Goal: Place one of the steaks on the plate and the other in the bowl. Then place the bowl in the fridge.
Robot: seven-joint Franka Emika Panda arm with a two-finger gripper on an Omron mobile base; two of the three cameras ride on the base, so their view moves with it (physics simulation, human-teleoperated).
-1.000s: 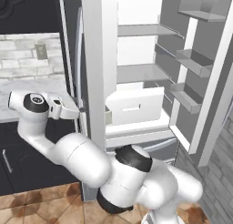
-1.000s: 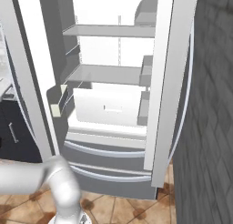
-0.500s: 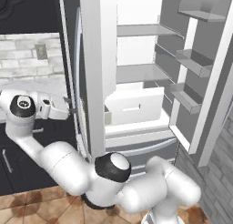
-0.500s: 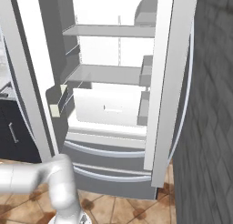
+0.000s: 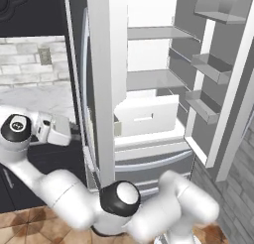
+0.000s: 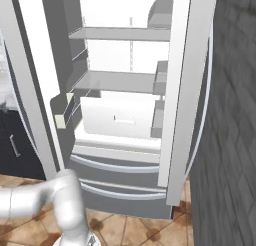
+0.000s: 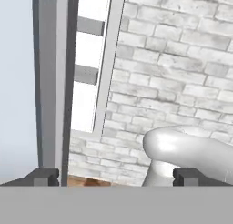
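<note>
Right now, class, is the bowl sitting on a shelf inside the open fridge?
No, the fridge shelves are bare in the right base view.

bases: behind arm, share open fridge (image 5: 149,89) | hand: brick wall (image 7: 182,59)

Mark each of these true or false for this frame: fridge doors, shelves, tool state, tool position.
1. Both upper doors of the fridge stand open. True.
2. A bowl sits on the middle fridge shelf. False: that shelf is bare.
3. The tool is shut. False: its fingertips stand wide apart, holding nothing.
4. The tool is beside the left fridge door's outer side. True.
5. The lower drawers are pulled out. False: they are closed.
</note>
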